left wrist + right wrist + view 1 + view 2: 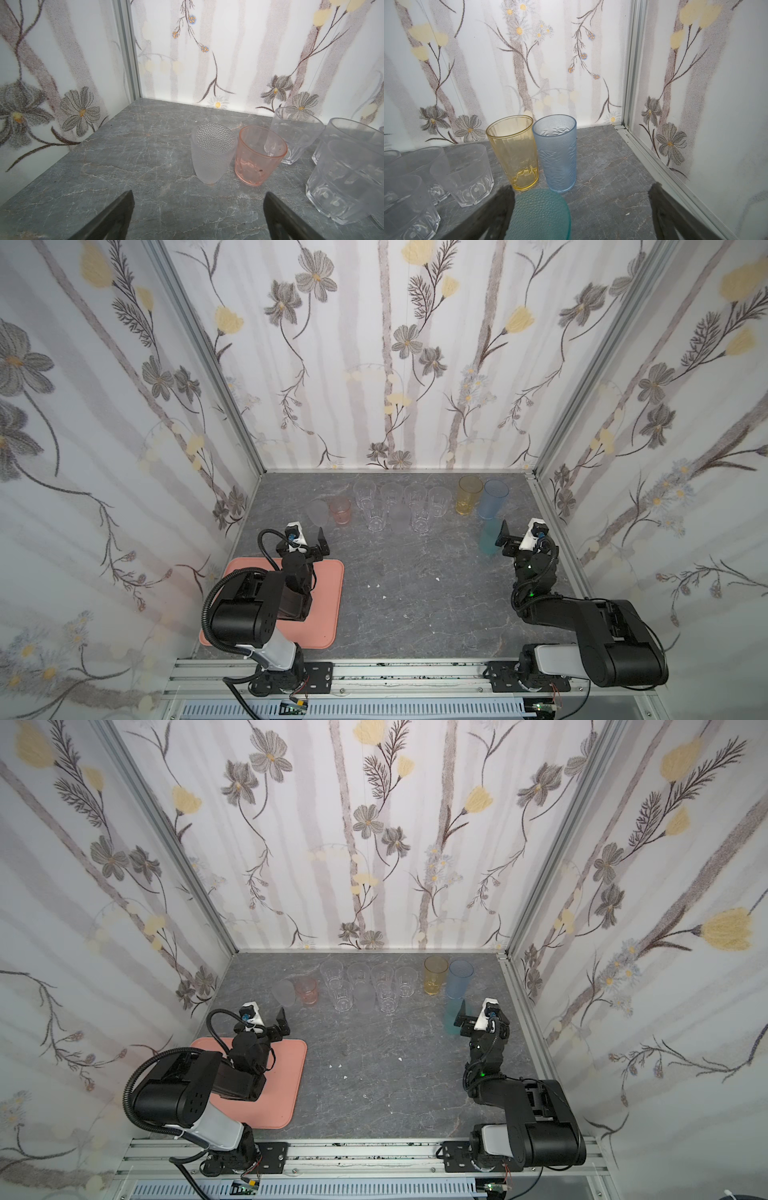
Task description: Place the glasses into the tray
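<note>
Glasses (419, 522) look light, slick, perhaps plastic: left gripper (198, 195) and right gripper (582, 188) stand spread, so pinch your teal glass (538, 214) mid-wall, just inside the right fingers (496, 212).

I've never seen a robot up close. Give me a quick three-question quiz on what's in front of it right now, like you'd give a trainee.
1. True or false: a glass already stands on the tray.
2. Which glass is closest to the right gripper? A) amber B) teal C) pink
3. What colour is the short glass standing right beside the frosted dimpled glass, ahead of the left gripper?

Key: 1 false; 2 B, the teal glass; 3 pink.
</note>
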`<action>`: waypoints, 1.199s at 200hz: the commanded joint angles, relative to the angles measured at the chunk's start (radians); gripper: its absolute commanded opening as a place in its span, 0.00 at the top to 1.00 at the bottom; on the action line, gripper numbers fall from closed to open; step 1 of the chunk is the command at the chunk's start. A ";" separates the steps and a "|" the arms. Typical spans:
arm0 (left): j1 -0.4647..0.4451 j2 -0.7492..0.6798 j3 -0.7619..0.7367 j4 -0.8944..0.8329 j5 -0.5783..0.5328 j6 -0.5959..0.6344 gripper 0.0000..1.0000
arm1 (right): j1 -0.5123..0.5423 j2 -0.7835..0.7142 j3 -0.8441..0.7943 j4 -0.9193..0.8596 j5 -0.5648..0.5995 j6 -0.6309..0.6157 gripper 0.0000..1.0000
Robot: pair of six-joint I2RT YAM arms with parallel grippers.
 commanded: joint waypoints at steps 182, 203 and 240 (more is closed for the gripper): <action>-0.109 -0.140 0.022 -0.067 -0.321 0.044 0.00 | 0.037 -0.179 0.089 -0.288 0.082 -0.022 0.00; -0.183 -0.236 0.077 -0.188 -0.562 0.052 0.00 | 0.074 -0.278 0.189 -0.555 0.168 0.077 0.00; -0.233 -0.426 0.297 -0.790 -0.684 -0.144 0.00 | 0.188 -0.300 0.555 -1.255 0.346 0.401 0.00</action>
